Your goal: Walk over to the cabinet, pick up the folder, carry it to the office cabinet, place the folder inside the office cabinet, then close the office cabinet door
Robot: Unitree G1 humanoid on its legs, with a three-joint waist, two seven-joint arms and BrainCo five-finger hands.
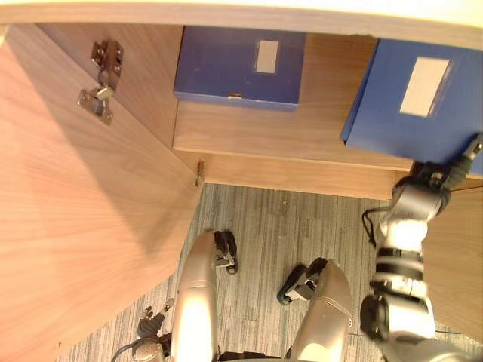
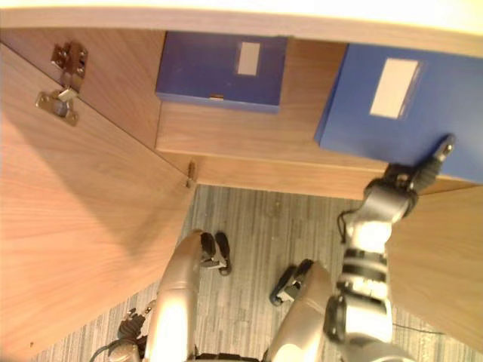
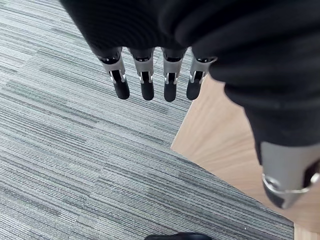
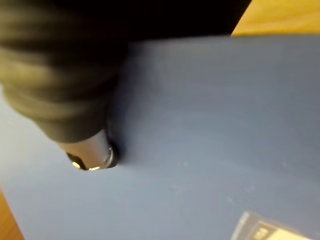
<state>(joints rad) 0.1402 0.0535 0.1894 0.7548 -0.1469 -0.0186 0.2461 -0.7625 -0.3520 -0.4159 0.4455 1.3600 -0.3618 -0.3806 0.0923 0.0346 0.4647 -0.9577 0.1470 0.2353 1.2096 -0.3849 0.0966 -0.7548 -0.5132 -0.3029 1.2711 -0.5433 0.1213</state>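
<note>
A large blue folder [image 1: 392,121] with a white label is tilted at the right front of the wooden office cabinet's shelf [image 1: 302,139]. My right hand [image 1: 441,179] grips its near corner from below. The thumb [image 4: 92,152] presses on the folder's blue face [image 4: 210,125]; the fingers are hidden behind it. My left hand [image 1: 155,320] hangs low beside the open left door [image 1: 75,211], fingers [image 3: 145,85] straight over the carpet, holding nothing.
A second blue folder [image 1: 235,72] lies farther back on the shelf, left of centre. The left door carries metal hinges [image 1: 102,83]. A second wooden panel [image 1: 460,256] stands at the right. Grey striped carpet [image 1: 264,226] lies in front of the cabinet.
</note>
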